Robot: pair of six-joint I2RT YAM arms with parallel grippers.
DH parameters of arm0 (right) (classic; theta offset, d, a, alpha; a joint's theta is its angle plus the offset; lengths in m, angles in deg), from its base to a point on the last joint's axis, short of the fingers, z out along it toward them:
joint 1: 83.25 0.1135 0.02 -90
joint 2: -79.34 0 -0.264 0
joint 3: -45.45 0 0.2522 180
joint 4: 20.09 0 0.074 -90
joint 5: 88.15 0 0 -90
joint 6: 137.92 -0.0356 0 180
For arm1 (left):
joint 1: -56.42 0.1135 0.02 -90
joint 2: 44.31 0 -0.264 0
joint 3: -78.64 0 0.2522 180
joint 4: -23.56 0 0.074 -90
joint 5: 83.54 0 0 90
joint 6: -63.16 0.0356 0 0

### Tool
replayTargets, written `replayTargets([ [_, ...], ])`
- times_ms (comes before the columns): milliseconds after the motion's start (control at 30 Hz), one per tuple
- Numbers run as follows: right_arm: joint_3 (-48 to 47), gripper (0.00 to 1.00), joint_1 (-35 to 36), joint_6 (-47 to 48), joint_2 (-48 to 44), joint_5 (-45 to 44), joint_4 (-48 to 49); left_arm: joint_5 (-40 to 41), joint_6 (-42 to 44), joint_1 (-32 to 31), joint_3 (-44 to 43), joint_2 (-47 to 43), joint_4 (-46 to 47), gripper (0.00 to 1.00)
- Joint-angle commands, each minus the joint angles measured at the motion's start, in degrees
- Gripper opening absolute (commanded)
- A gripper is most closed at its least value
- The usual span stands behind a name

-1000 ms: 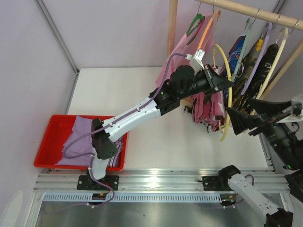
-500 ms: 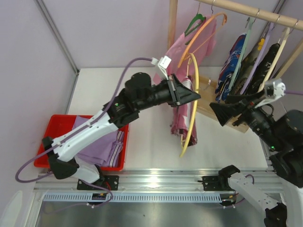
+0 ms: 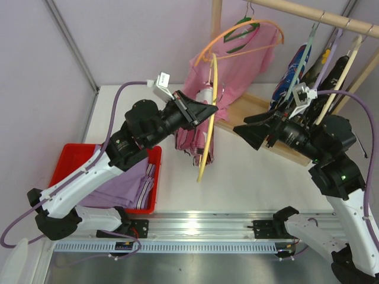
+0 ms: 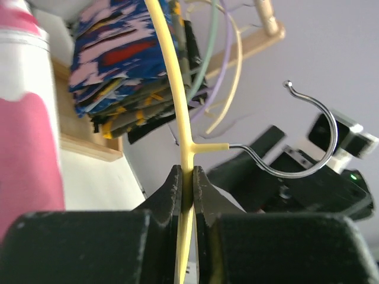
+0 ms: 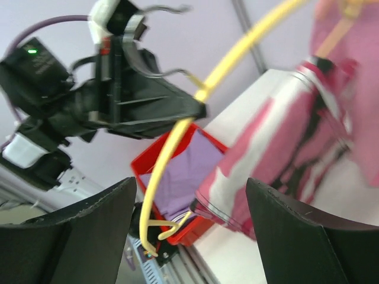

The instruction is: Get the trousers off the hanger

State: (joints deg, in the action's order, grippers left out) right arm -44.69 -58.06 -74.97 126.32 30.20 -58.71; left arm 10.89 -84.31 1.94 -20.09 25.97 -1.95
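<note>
My left gripper (image 3: 208, 110) is shut on the yellow hanger (image 3: 209, 124) at its top, just below the metal hook (image 4: 302, 142), and holds it in the air over the table. The pink camouflage trousers (image 3: 195, 133) hang folded over the hanger's bar, behind the yellow arch. In the left wrist view the fingers (image 4: 173, 195) pinch the yellow wire (image 4: 176, 89). My right gripper (image 3: 246, 131) is open and empty, to the right of the hanger and facing it. In the right wrist view the trousers (image 5: 284, 154) and the hanger (image 5: 177, 142) fill the space between its fingers (image 5: 89, 236).
A wooden rail (image 3: 308, 15) at the back right carries an orange hanger (image 3: 237, 36) with a plain pink garment (image 3: 243, 65) and several other hung garments (image 3: 320, 65). A red bin (image 3: 62, 171) with lilac cloth (image 3: 115, 186) stands at the near left.
My left arm has carried the hanger and trousers off the rail, leftward and toward the table's middle. My right gripper has swung left and slightly down to face them.
</note>
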Motion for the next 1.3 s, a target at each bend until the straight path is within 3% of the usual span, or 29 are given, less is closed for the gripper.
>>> replayTargets([
  [0, -0.4, 0.81, 4.2, -1.3, 1.4, 2.0, 5.9, 6.3, -5.4, -0.1, 2.3, -5.1, 11.4, 0.0],
  [233, -1.9, 0.8, 17.7, 6.6, 7.0, -12.4, 2.8, 4.5, -5.2, -0.2, 2.2, -4.8, 15.2, 0.0],
  [367, -2.5, 0.8, 20.5, 8.4, 6.9, -19.9, 2.3, -2.5, -2.6, -0.2, -0.8, -3.7, 13.6, 0.0],
  [467, -2.8, 0.8, 20.4, 8.4, 5.8, -21.7, 2.3, -2.3, -3.3, -0.1, 0.6, -5.4, 13.1, 0.0],
  [767, -3.2, 0.82, 20.6, 8.6, 5.9, -22.3, 1.0, 6.1, -5.2, -0.2, 10.9, -15.7, 14.4, 0.0],
  [1000, -4.5, 0.83, 20.7, 10.0, 6.5, -28.4, 0.1, 5.4, -5.3, -0.2, 13.0, -21.1, 10.7, 0.0],
  [1100, -3.8, 0.83, 20.7, 9.4, 7.3, -26.3, 1.7, 9.5, -4.5, -0.2, 14.4, -23.7, 8.5, 0.0],
  [1267, -3.9, 0.83, 21.0, 8.6, 11.3, -20.0, 3.6, 24.5, -0.8, -0.2, 14.5, -24.6, 3.2, 0.0],
])
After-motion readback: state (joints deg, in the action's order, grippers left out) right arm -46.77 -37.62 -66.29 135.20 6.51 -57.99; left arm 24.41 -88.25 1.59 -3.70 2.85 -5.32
